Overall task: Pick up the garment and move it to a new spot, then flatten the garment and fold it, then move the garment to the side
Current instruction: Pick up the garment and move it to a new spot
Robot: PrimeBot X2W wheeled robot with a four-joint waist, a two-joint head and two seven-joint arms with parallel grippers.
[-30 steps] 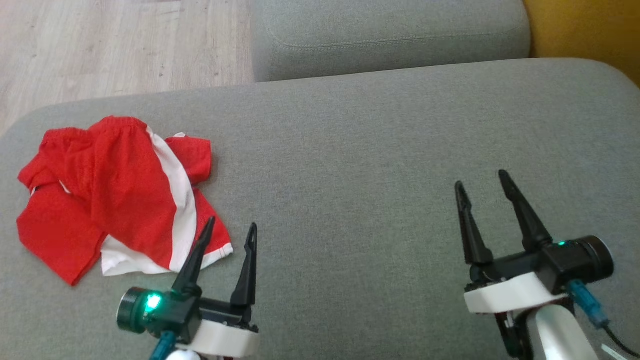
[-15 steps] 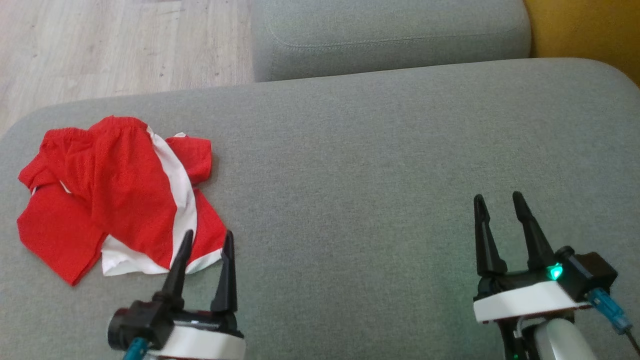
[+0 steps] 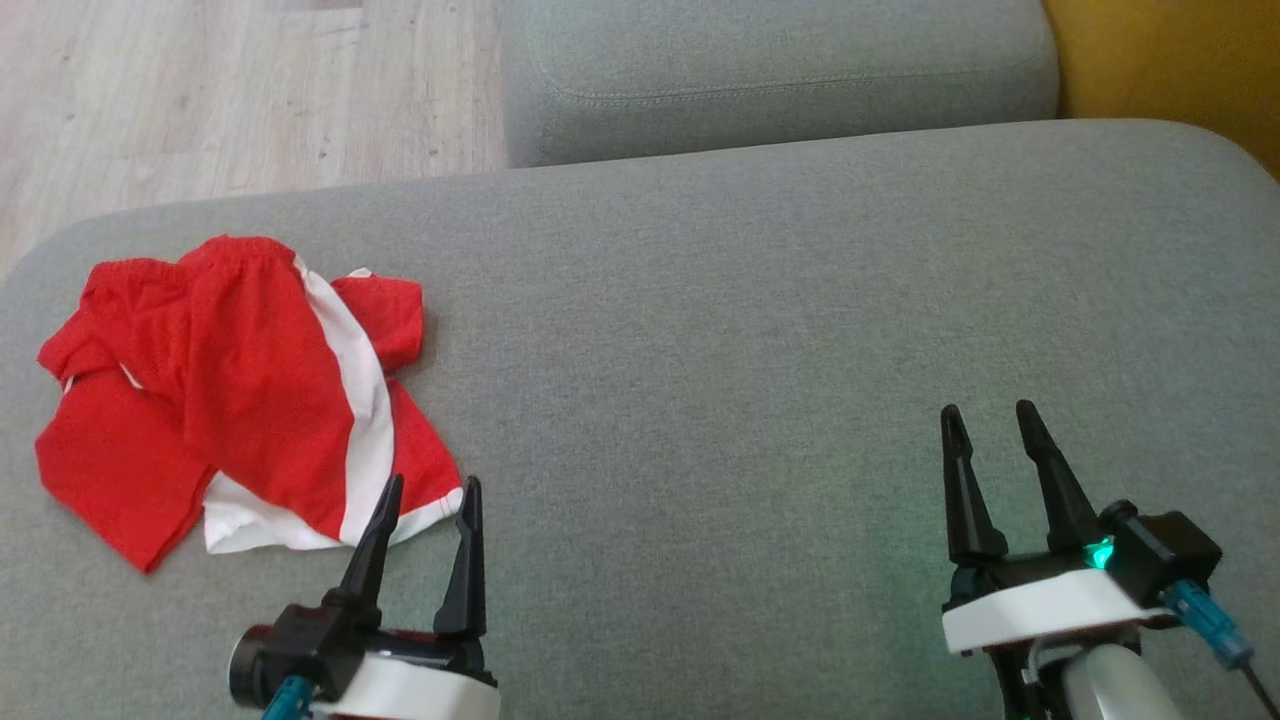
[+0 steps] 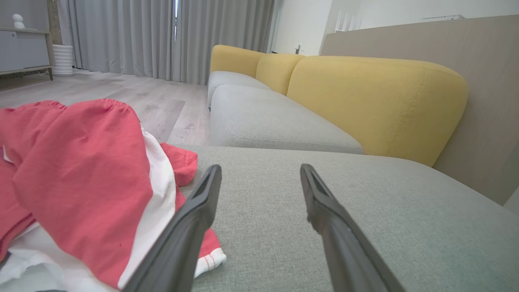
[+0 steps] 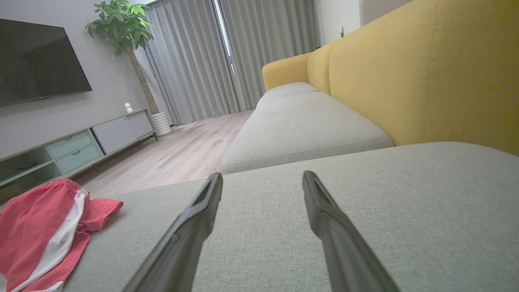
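1. The crumpled red fabric garment with a white stripe lies bunched by the left edge of the broad grey woven sofa cushion. One part is folded over another, and a white hem pokes out on the side nearest the robot
2. The left claw stands released, its two dark fingers spread, with the tips at the garment's near right corner. In the left wrist view one finger overlaps the white-edged hem, but I cannot tell whether it touches the cloth or hovers just above it
3. The right claw is likewise released and holds nothing. It sits over bare cushion towards the right edge, well apart from the garment
4. The step in hand, as I judge it, is the very first one, the pick-up. The garment is not yet lifted, flattened or folded
5. The next move seems to call for the left claw to ease forward and down over the hem. It would need to pinch a fold between its fingers and clench on cloth alone, not on the cushion's weave
6. The wide bare middle of the cushion looks the natural new spot. The right claw would likely have to come across for a second corner, since loose fabric carried by one point will sag and bunch
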